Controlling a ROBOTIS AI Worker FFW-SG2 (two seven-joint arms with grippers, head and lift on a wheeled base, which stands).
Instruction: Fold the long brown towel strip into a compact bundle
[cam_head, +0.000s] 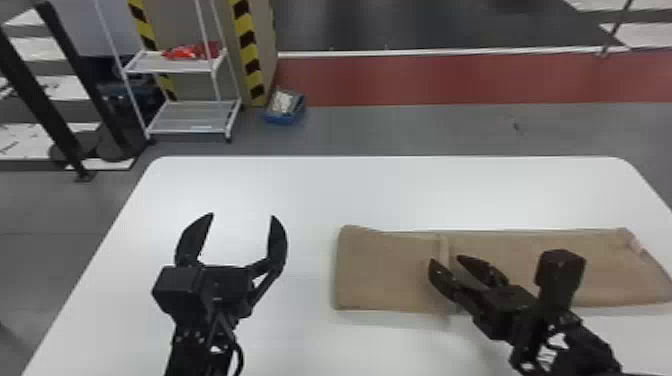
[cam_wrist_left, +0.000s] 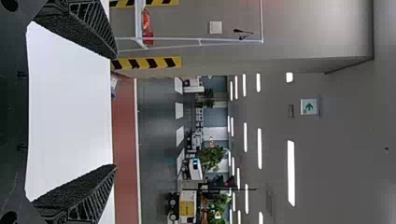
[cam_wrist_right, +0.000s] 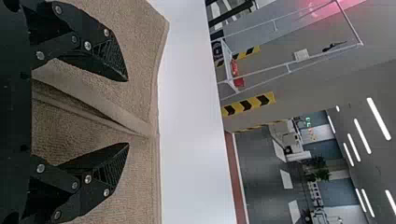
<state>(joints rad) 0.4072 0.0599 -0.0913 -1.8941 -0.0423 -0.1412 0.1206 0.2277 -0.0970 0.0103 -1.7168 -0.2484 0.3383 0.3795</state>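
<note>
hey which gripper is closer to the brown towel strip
The right gripper: it is over the brown towel strip, near the crosswise fold. The left gripper is over the white table, left of the strip.

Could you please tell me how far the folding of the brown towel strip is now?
Done: perhaps one fold, since a raised ridge crosses the towel strip. In hand: nothing gripped; the right gripper is open over the strip near that ridge, the left gripper open beside it. Left: most of the folding, it seems, as the strip lies long, not bundled.
</note>
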